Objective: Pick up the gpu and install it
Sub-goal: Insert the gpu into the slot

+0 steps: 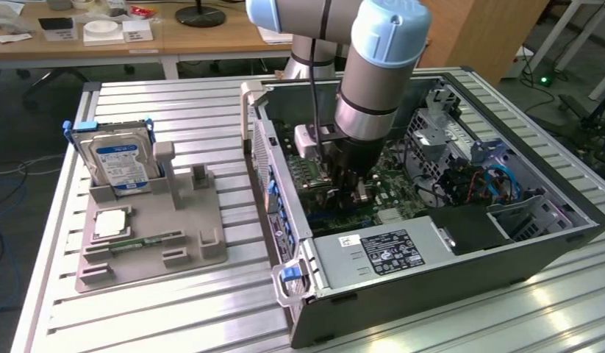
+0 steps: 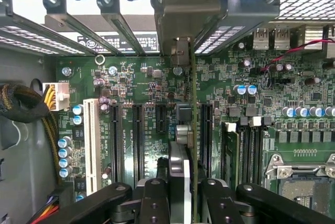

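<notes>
The hand (image 2: 178,195) is reaching down inside the open computer case (image 1: 537,243), which is lying on its side on the slatted bench (image 1: 184,309) toward the exterior view's right edge. Its fingers (image 2: 154,198) are clamping the gpu (image 2: 184,145) edge-on, the card standing upright over the motherboard (image 2: 131,88) among the long black expansion slots (image 2: 137,140), its metal bracket (image 2: 180,51) pointing at the rear slot openings of the case. The card is looking thin, light and rigid, but probably fragile: its face carries components and its lower edge fine contacts. Gripping the bare upper edge near the middle, as the hand is doing, seems the sound choice, keeping it square against twisting.
</notes>
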`<state>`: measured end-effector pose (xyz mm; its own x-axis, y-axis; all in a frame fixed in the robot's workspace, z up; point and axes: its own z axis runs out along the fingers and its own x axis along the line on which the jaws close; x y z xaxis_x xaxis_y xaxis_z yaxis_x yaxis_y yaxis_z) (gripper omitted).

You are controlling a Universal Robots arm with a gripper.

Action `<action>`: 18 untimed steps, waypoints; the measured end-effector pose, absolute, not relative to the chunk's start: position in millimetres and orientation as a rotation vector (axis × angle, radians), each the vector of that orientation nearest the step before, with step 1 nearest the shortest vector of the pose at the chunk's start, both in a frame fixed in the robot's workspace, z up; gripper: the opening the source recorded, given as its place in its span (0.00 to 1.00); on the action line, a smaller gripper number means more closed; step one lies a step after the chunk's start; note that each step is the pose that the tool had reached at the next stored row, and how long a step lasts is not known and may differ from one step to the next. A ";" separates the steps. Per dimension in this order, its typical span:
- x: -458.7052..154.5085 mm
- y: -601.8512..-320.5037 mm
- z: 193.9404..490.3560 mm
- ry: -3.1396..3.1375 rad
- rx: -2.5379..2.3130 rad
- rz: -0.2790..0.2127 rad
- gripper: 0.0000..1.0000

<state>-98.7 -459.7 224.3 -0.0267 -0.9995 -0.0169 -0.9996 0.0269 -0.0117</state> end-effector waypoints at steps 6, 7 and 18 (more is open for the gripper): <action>-98.7 -459.7 224.6 2.236 -2.177 0.006 0.28; -98.8 -459.7 224.6 2.236 -2.177 0.006 0.28; -98.8 -459.6 223.4 2.232 -2.173 0.016 0.28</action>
<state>-98.8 -459.6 223.4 -0.0267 -0.9993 -0.0261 -0.9996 0.0270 -0.0112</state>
